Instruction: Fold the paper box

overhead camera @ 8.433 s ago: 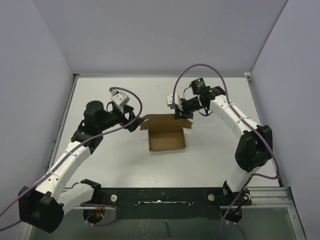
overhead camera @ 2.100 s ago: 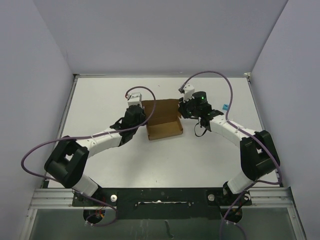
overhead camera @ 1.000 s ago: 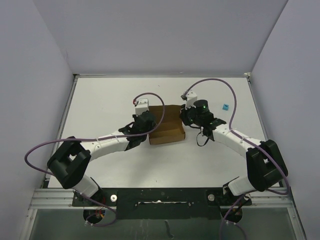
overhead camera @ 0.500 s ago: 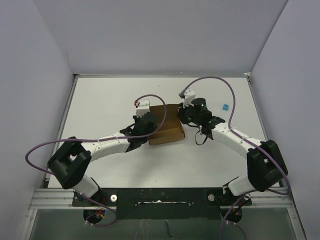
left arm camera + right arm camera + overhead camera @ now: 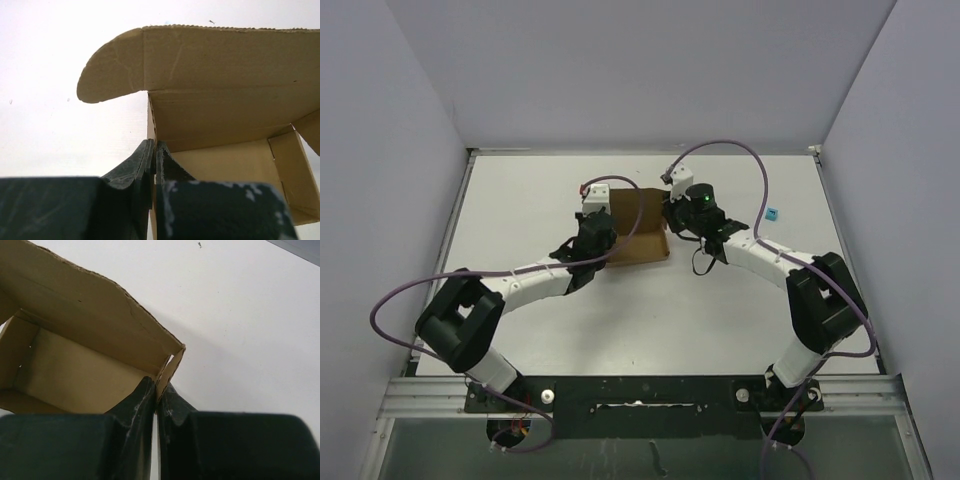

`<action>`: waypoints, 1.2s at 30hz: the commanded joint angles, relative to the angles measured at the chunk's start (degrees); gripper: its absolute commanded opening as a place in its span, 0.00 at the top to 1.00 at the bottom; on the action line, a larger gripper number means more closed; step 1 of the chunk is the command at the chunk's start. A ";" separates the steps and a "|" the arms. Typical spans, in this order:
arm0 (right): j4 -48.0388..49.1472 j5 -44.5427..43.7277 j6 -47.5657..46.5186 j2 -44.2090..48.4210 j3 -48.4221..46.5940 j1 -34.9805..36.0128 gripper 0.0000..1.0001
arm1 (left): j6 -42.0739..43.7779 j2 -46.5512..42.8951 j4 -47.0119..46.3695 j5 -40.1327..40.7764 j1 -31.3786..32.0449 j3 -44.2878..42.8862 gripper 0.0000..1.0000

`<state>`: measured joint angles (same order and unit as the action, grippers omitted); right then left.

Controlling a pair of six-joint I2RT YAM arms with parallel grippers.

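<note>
Toward the far half of the white table [image 5: 520, 210], about midway between its left and right edges, sits the paper box [image 5: 650, 240], a brown cardboard carton with its tray open upward. Its lid panel stands up along the far side, and the left wrist view shows a rounded ear [image 5: 107, 75] at that panel's left end, above the tray.

Both arms reach in from either side. The left gripper [image 5: 603, 232] is at the box's left wall; from its wrist camera the two dark fingers [image 5: 137, 167] are pressed together with the thin cardboard wall pinched between them. The right gripper [image 5: 670, 215] is at the box's right side, and its fingers [image 5: 137, 402] are likewise clamped tight on the top edge of the right wall, close to the corner where a small flap [image 5: 172, 365] sticks out.

A purple cable [image 5: 642, 205] from the left arm loops across the box. Well off toward the right edge lies a tiny blue cube [image 5: 772, 213].
</note>
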<state>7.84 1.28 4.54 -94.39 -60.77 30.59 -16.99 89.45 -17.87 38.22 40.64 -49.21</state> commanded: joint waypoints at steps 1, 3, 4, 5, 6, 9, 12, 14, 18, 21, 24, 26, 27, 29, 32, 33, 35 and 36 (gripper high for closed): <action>9.68 2.05 -1.10 -0.57 0.18 1.92 0.96 | 3.65 3.53 -12.17 -6.50 0.58 -1.67 1.00; 10.70 2.35 -0.59 -0.53 1.16 1.91 0.96 | 3.64 4.32 -13.56 -6.77 0.58 -0.82 1.00; 10.99 2.48 -0.19 -0.58 1.44 1.93 0.96 | 3.63 4.60 -14.14 -6.84 0.58 -0.37 1.00; 11.22 2.31 0.19 -0.70 1.59 1.95 0.96 | 3.51 4.74 -14.39 -6.77 0.59 0.16 1.00; 11.35 2.06 0.70 -0.91 1.62 1.98 0.96 | 3.42 4.72 -14.61 -6.73 0.58 0.68 1.00; 11.64 1.36 1.56 -1.32 1.94 1.88 0.95 | 2.83 4.28 -14.98 -6.64 0.59 1.90 1.00; 11.72 1.51 1.98 -1.41 3.16 2.16 0.95 | 1.84 4.15 -15.00 -6.87 0.65 2.77 1.00; 12.00 1.47 1.89 -0.96 4.26 2.34 0.95 | 1.05 4.19 -15.00 -7.05 0.89 3.30 1.00; 12.17 0.83 1.15 0.09 6.08 2.34 0.94 | -0.51 4.54 -15.01 -6.35 1.75 4.02 1.00; 12.03 0.74 0.96 0.69 7.45 2.38 0.93 | -1.15 4.68 -15.00 -5.58 2.38 4.04 1.00; 12.14 0.66 0.68 1.23 8.50 2.47 0.93 | -1.51 4.60 -15.00 -5.04 2.76 4.04 1.00; 12.08 0.57 0.46 1.80 8.88 2.68 0.93 | -1.71 4.30 -14.92 -4.80 3.06 5.30 1.00; 12.06 0.57 0.23 2.18 9.08 2.80 0.93 | -1.77 4.14 -14.92 -4.65 3.26 5.65 1.00; 12.08 0.46 -0.34 2.86 9.46 3.19 0.93 | -1.86 3.71 -14.92 -4.48 3.62 6.08 1.00; 12.07 -0.16 -1.29 3.77 10.46 3.74 0.92 | -2.10 3.00 -14.57 -4.23 4.19 6.62 1.00; 12.12 -0.29 -1.65 3.95 10.92 3.96 0.92 | -2.30 2.69 -14.24 -4.18 4.32 6.86 1.00; 12.39 -0.55 -2.31 4.34 11.87 4.19 0.92 | -2.86 1.85 -13.88 -4.12 4.64 7.48 1.00; 12.40 -0.76 -2.59 4.51 12.24 4.21 0.92 | -3.16 1.40 -13.74 -4.12 4.70 7.81 1.00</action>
<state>17.89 -2.11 3.29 -92.84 -49.82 32.53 -17.67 93.47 -28.14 37.87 43.29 -41.80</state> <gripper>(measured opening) 0.081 0.014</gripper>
